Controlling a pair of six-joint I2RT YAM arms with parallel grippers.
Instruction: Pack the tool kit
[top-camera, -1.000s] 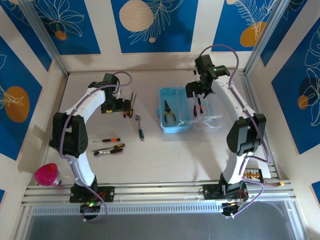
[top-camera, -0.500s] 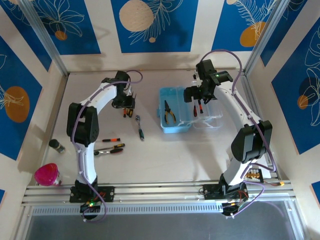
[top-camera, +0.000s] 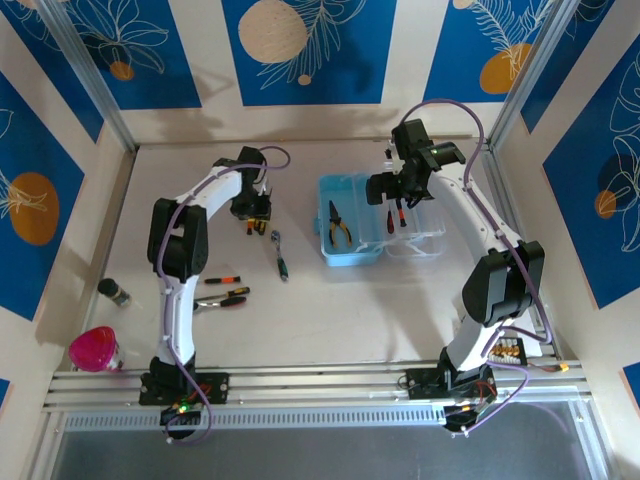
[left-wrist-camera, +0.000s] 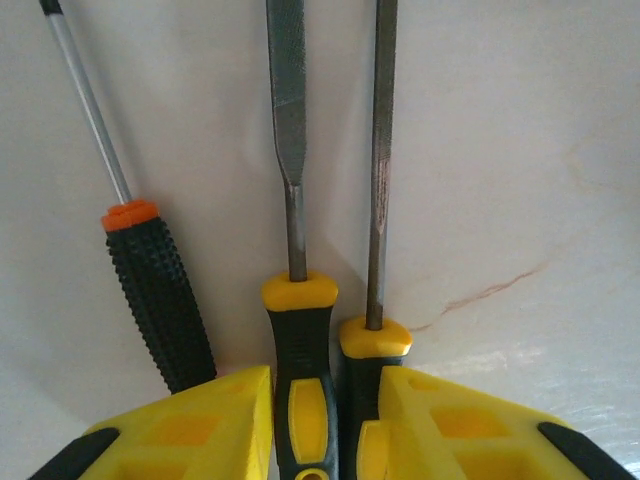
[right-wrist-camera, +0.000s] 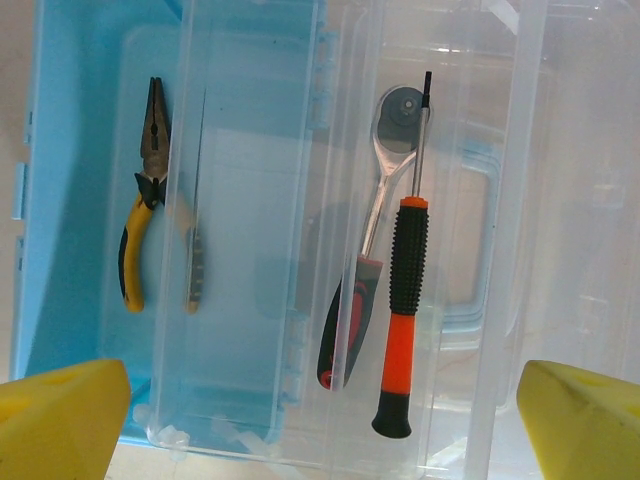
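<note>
Light-blue translucent plastic case lies open on the table, yellow-handled pliers inside.
My left pincer clamps two yellow-and-black-handled files together. One may slip out on lifting, or drag the neighbouring black screwdriver. Right pincer hangs released over the case.

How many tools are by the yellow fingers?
3: a black screwdriver at left, a flat file in the middle, a thin file at right. Others may hide behind the fingers.

White arms, purple cables, yellow fingers
</note>
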